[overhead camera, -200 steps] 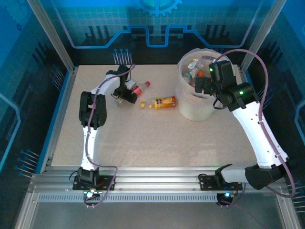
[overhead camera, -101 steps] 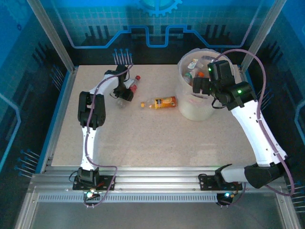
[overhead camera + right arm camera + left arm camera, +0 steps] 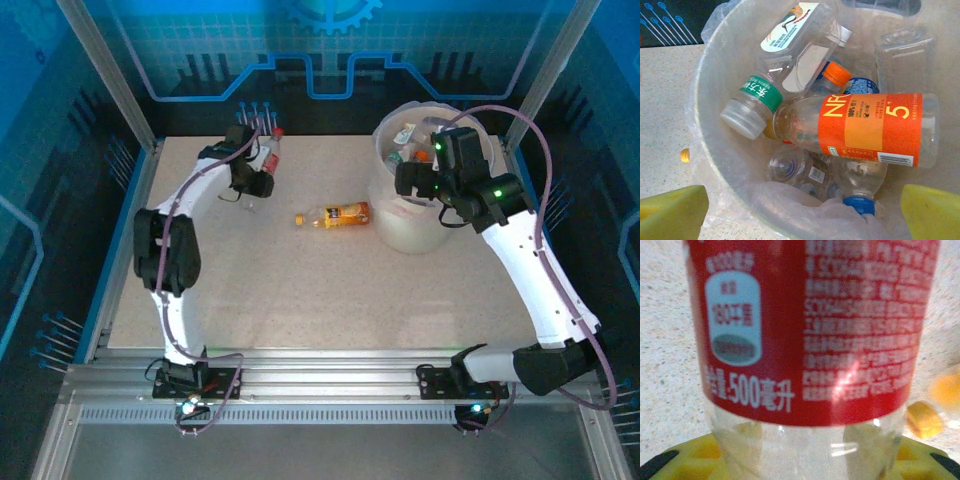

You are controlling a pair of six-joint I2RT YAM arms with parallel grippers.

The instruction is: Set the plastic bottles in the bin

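At the far left of the surface [image 3: 300, 290], your left tool [image 3: 252, 172] is clamped on the red-label bottle [image 3: 268, 150], apparently lifted. It's light and crushable, so squeeze its clear body gently. Your right tool [image 3: 410, 182] gapes above the bin [image 3: 410, 235].

red-label bottle [image 3: 810, 330]: "500", "180", Chinese print, rest blurred | orange-label bottle [image 3: 867, 129] in bin [image 3: 702, 110]: "NFC", "100%", "5" | green-label bottle [image 3: 760, 94] in bin: white Chinese characters
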